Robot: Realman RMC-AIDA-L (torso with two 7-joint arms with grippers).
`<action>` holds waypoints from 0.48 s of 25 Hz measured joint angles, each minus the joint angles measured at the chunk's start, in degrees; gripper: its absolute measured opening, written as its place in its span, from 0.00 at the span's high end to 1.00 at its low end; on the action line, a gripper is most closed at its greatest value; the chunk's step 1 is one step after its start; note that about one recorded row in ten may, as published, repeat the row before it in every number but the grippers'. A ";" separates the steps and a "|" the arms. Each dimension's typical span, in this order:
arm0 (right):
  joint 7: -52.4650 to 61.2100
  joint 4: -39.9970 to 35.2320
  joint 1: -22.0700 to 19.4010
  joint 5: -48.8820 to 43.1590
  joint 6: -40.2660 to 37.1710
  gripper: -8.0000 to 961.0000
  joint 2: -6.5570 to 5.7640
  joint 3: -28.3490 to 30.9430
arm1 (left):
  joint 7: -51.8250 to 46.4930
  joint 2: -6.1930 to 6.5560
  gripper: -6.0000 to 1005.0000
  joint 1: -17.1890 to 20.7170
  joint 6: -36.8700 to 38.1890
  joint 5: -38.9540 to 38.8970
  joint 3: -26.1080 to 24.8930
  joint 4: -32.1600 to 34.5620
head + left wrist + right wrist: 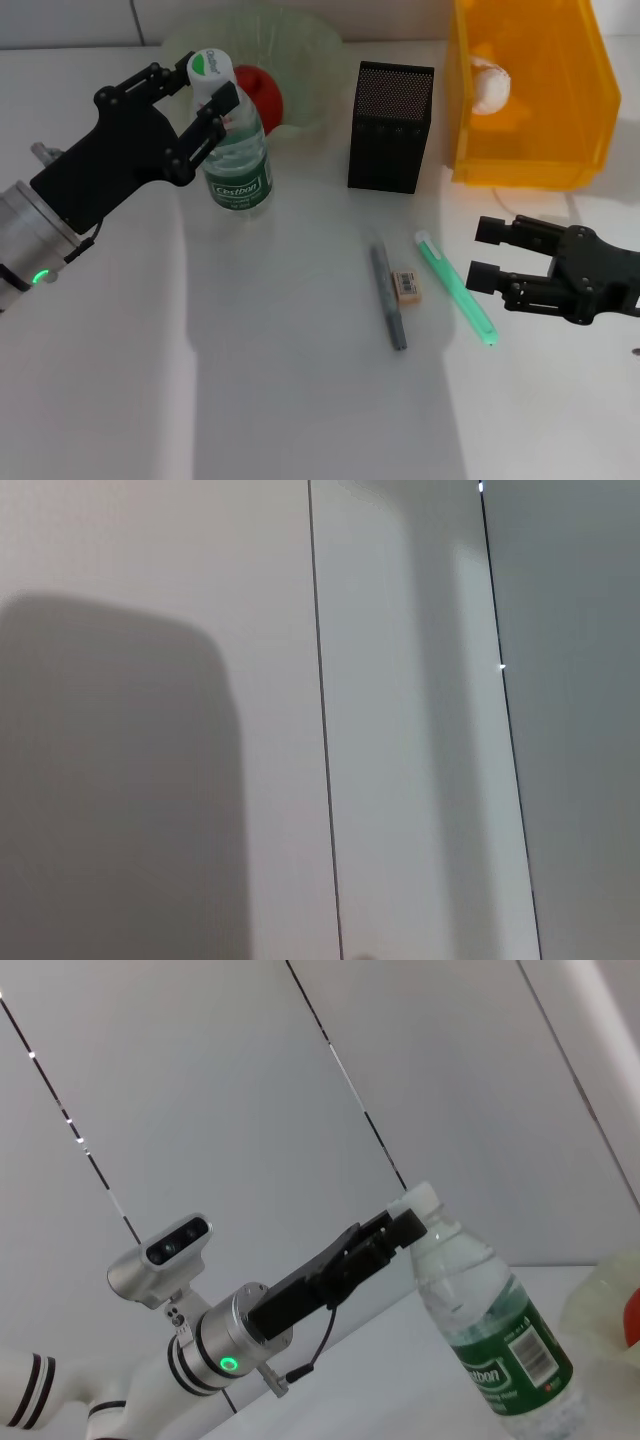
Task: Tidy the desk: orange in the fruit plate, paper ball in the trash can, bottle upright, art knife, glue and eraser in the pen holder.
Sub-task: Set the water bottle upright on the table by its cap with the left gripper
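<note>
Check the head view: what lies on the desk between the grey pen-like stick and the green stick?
Only the eraser, lying flat between the grey stick and the green stick, touching neither.

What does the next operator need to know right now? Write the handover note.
Left gripper: around the neck of the bottle, which stands upright on the table near the fruit plate; whether it still grips firmly cannot be told.
Right gripper: open, empty, hovering beside the green stick.
Done: orange in the fruit plate, paper ball in the trash can, bottle upright.
Left: grey stick, green stick and eraser lie on the table in front of the pen holder; all three must go into it.
</note>
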 joint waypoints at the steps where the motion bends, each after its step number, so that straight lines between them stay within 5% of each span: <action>1: -0.06 0.35 0.21 0.00 0.17 0.17 0.00 -0.04 | 0.98 -0.03 0.56 -0.33 -0.01 -0.08 0.00 -0.79; 12: -1.67 2.77 1.77 -0.05 1.29 0.17 0.00 -0.07 | 5.86 -0.17 0.54 -2.81 -3.27 -0.40 -0.04 -6.03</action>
